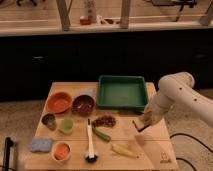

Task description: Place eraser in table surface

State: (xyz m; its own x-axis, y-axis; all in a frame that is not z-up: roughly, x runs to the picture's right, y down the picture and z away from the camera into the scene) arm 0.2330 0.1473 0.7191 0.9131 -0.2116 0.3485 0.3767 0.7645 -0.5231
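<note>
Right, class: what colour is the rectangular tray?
The tray is green, seen in the camera view; the gripper hangs near its front-right corner.

White robot arm reaching in from the right, its two-finger gripper hanging low over the right side of the pale wooden plank tabletop.

The gripper's got the small tan-and-dark eraser block pinched, just in front of the green rectangular tray. Left of that is a brown crumbly pile, a green zucchini-looking veggie, a yellow corn cob and a white-handled brush. On the far left are an orange bowl, a dark maroon bowl, a little metal cup, a green cup, a blue-grey sponge and a small orange cup.
</note>
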